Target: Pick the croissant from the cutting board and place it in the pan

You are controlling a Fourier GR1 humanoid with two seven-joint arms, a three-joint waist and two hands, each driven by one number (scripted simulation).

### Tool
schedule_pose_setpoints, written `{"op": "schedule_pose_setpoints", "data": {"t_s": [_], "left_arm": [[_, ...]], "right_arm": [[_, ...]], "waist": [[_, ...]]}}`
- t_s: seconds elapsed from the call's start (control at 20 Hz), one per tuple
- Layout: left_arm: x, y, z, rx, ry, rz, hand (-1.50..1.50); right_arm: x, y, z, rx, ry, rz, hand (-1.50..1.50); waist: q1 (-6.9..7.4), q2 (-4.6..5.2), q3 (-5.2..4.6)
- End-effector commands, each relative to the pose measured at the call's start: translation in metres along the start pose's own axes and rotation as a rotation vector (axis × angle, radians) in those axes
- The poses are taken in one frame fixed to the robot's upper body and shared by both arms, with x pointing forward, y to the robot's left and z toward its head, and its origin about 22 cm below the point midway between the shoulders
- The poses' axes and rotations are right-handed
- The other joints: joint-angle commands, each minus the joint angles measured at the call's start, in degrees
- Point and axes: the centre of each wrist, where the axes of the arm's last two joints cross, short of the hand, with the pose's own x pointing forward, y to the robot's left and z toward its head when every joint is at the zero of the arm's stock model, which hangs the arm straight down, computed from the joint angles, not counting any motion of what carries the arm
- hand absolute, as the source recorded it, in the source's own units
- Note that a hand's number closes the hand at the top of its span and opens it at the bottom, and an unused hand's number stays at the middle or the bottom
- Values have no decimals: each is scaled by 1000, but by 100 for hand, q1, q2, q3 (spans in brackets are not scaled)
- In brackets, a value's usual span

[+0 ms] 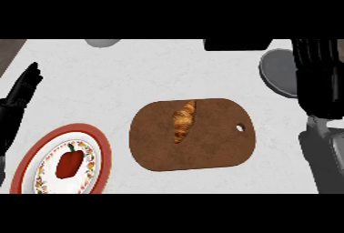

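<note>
A golden croissant (183,120) lies crosswise on the upper middle of a brown oval cutting board (208,148) at the counter's centre. The grey pan (277,72) sits at the upper right, its right side hidden behind my right hand (317,77). That hand is open, its black fingers straight and pointing away from me, well to the right of the croissant and apart from it. My left hand (21,91) rests open at the left edge, fingers up, far from the board. Neither hand holds anything.
A red-rimmed patterned plate (101,144) at the lower left carries a red bell pepper (70,163). A grey round object (102,42) and a black object (235,44) sit at the counter's far edge. White counter lies between the board and the pan.
</note>
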Motion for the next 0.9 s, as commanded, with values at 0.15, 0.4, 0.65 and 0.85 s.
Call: {"op": "schedule_pose_setpoints", "data": {"t_s": [0.15, 0.4, 0.65, 0.85], "left_arm": [[-4, -37, -13, 81, 70, 197, 0], [-13, -67, -13, 113, 192, 338, 0], [-17, -63, -16, 139, 227, 316, 0], [-20, -78, -1, 128, 237, 331, 0]], "right_arm": [[-59, 31, 30, 294, 265, 71, 150], [-97, 37, 78, 222, 201, 431, -150], [-80, 16, 107, 123, 97, 677, -150], [-13, 5, 100, 228, 180, 748, -150]], "waist": [[264, 238, 45], [52, 179, 41], [-79, 111, 36], [-43, 82, 32]]}}
